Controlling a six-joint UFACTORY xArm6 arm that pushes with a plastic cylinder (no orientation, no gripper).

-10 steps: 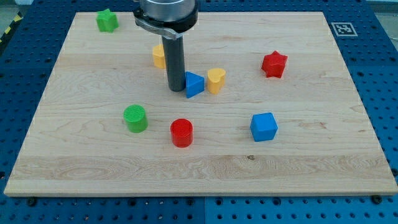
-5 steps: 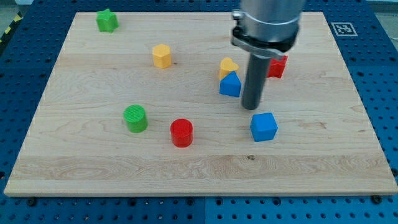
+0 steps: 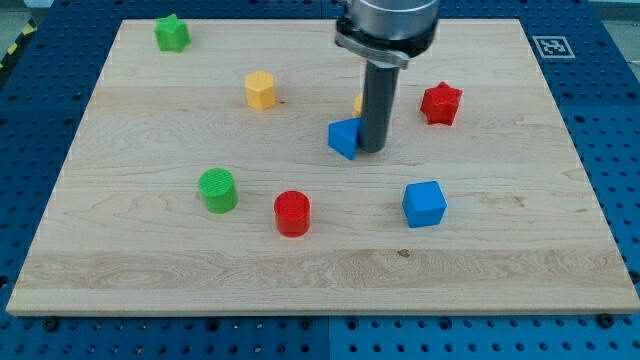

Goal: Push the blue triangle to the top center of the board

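The blue triangle [image 3: 344, 138] lay near the middle of the wooden board [image 3: 500, 260], a little toward the view's top and just right of centre, with the dark rod standing against its right side. My tip [image 3: 371, 150] sat touching or all but touching that block's right edge; the rod carried no jaws and held nothing, only pressing at the block's flank. Behind the rod, a sliver of a yellow block [image 3: 358, 103] showed at the rod's left edge, its shape hidden by the rod, just above the blue triangle.

To the view's right, a red star-like block [image 3: 441, 103] rested apart from the rod, level with the hidden yellow piece. Lower and to the right, a blue cube [image 3: 424, 203] stood well clear of the tip. To the view's left of the triangle, a second yellow block [image 3: 260, 90], roughly hexagonal, sat alone toward the top. A green cylinder [image 3: 217, 190] and a red cylinder [image 3: 292, 213] lay in the lower left part of the board, near each other but not touching. A green star [image 3: 172, 33] occupied the top left corner. A black-and-white marker tag [image 3: 549, 45] was fixed at the top right corner, and the board rested on a blue perforated table [image 3: 620, 130].
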